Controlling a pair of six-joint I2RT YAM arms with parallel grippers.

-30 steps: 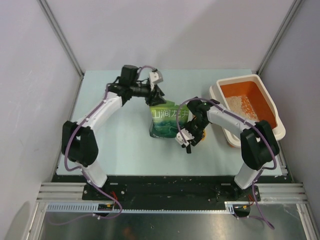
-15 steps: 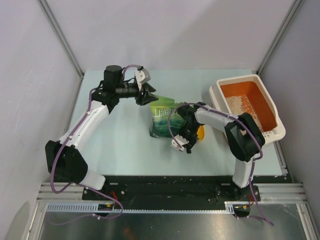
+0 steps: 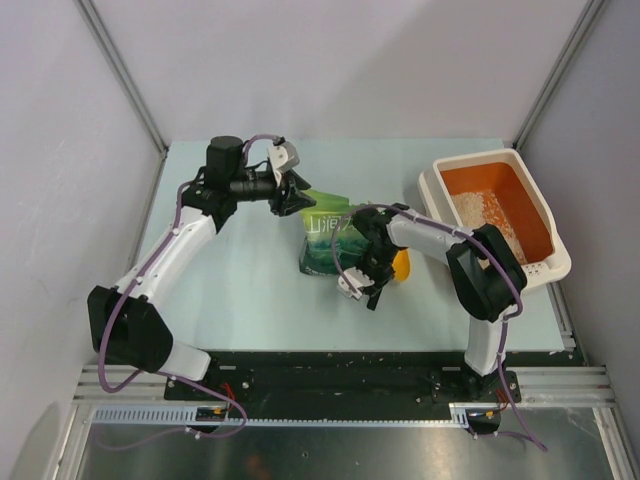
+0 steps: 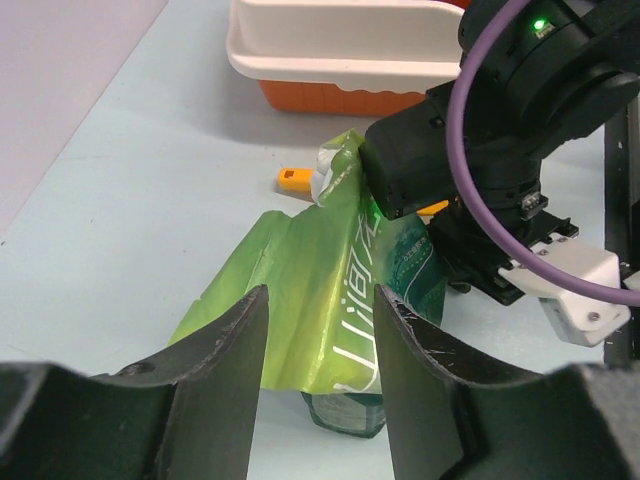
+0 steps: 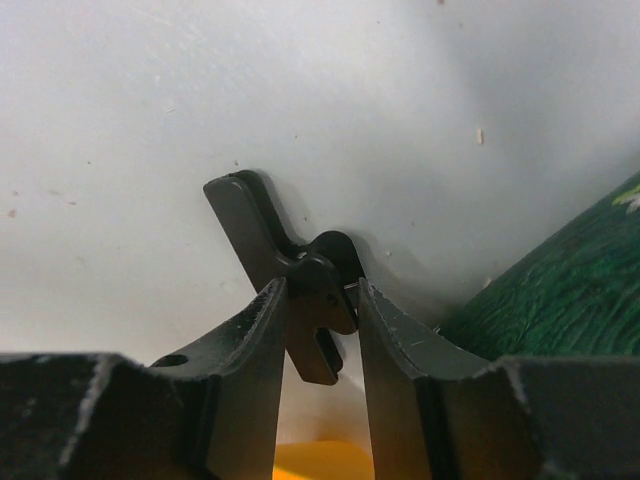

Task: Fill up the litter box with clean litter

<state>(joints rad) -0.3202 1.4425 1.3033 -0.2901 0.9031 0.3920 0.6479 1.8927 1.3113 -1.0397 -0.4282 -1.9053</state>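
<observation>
The litter box [image 3: 443, 181], white with an orange inside, stands at the right and holds a patch of pale clean litter [image 3: 473, 208]; it also shows in the left wrist view [image 4: 340, 60]. A green bag [image 3: 325, 240] stands mid-table. My left gripper [image 3: 303, 198] is open at the bag's crumpled top flap [image 4: 300, 290], with the flap just beyond its jaws [image 4: 320, 295]. My right gripper [image 3: 373, 296] is low at the bag's near right side. It is part open over a small black clip [image 5: 318, 300] lying on the table.
An orange scoop [image 3: 401, 265] lies between the bag and the litter box; its handle shows in the left wrist view [image 4: 292, 179]. The green bag's side [image 5: 570, 290] is close on the right of my right gripper. Frame posts stand at the table's back corners.
My left arm has swung left and its gripper has backed slightly off the bag's top. My right gripper has moved down at the bag's front.
</observation>
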